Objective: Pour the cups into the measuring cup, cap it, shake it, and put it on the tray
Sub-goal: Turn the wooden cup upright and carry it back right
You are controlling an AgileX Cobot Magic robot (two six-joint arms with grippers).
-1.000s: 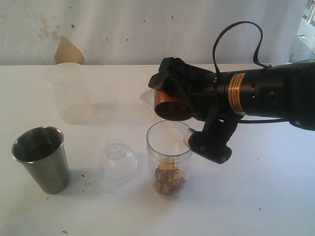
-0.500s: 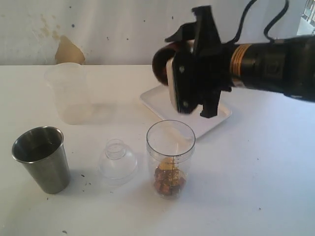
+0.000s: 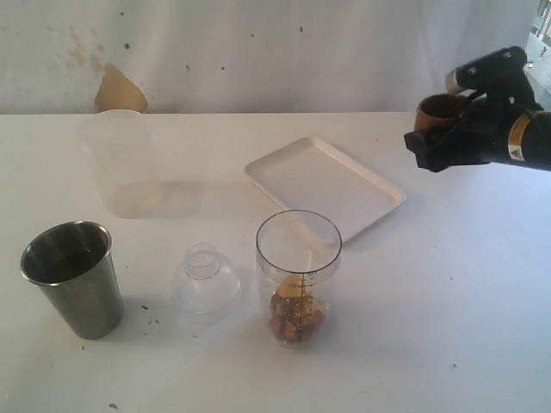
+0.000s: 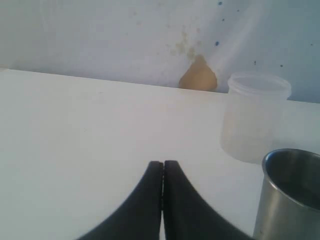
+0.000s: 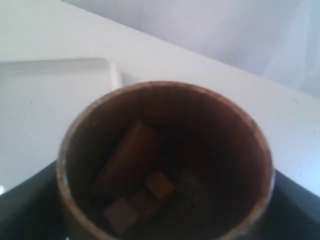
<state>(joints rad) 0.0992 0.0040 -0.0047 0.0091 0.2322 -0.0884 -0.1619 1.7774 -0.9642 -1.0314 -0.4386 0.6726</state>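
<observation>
R arm (image 3: 541, 144) blk, orange label (image 3: 519, 136); L claw (image 4: 162, 165) blk, curved.

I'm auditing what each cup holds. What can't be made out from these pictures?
steel tumbler: exterior view, inside too dark; left wrist view's edge cuts it off.
wooden cup: right wrist view, brown pieces inside too blurred to identify.
frosted cup: both views, cloudy wall hides any contents.

On the bench (image 3: 465, 301), steel tumbler (image 3: 71, 277), domed cap (image 3: 206, 280) and measuring cup (image 3: 298, 275) line up left to right, plastic cup (image 3: 120, 162) and tray (image 3: 324, 185) behind them, wooden cup (image 3: 441, 116) raised far right.
</observation>
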